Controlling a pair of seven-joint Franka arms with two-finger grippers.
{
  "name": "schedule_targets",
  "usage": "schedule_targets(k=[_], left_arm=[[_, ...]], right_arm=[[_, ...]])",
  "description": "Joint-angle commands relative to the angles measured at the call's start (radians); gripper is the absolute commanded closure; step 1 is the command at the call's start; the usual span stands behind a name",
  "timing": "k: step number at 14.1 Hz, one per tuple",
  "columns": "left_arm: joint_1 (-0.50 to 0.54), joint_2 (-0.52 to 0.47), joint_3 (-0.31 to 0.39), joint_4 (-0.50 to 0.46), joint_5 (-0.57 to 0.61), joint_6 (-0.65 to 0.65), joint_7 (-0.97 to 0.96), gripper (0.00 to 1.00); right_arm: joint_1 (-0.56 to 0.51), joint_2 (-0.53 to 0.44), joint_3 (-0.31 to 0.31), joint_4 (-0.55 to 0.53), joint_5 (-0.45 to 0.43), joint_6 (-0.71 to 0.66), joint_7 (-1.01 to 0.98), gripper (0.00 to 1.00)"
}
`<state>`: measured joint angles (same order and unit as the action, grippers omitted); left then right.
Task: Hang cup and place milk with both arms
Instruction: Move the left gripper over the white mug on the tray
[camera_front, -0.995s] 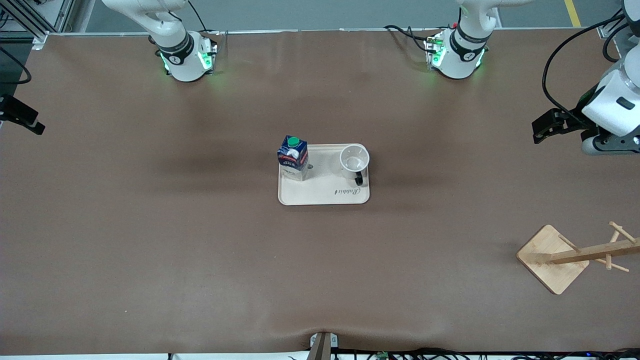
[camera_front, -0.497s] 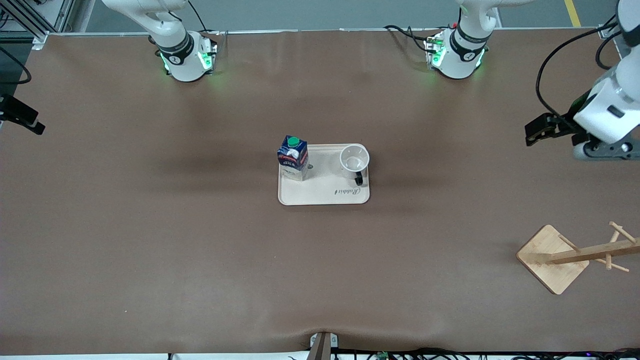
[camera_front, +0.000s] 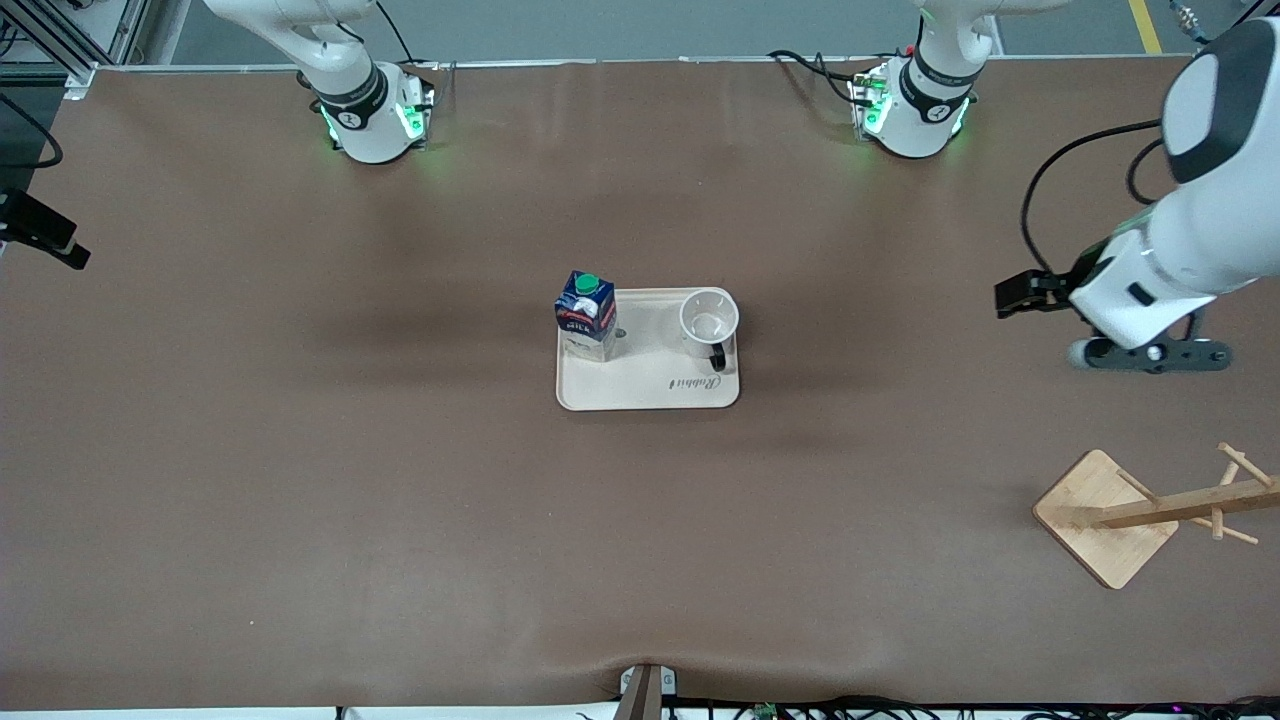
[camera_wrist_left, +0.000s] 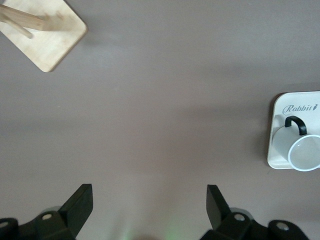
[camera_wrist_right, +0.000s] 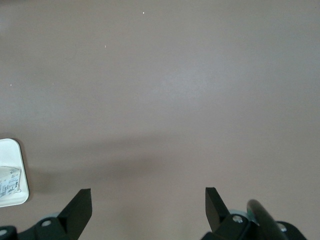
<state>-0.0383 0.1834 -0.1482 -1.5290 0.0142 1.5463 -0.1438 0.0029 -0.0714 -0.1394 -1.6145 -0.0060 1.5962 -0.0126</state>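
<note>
We see the wooden rack (camera_front: 1160, 512) cut off at the frame's edge, and the cup (camera_wrist_left: 300, 148) partly cropped in the left wrist view.

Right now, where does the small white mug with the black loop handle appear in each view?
Front view: the white mug stands on the cream tray, beside the dark blue milk carton.
Left wrist view: at the picture's edge, on the tray.
Right wrist view: not in it.
Shared landmark: the tray.
</note>
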Motion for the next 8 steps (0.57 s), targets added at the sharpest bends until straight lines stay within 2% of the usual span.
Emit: schedule_targets(k=[1, 4, 8], left_arm=[[-0.092, 0.010, 0.001, -0.043, -0.013, 0.075, -0.097, 0.00], [-0.187, 0.034, -0.002, -0.101, -0.013, 0.170, -0.258, 0.00], [-0.273, 0.039, -0.004, -0.290, -0.016, 0.412, -0.422, 0.00]], right_arm=[[-0.021, -0.007, 0.014, 0.005, 0.020, -0.010, 0.006, 0.00], [-0.020, -0.007, 0.014, 0.005, 0.020, -0.010, 0.006, 0.00], [-0.021, -0.007, 0.014, 0.005, 0.020, -0.010, 0.006, 0.00]])
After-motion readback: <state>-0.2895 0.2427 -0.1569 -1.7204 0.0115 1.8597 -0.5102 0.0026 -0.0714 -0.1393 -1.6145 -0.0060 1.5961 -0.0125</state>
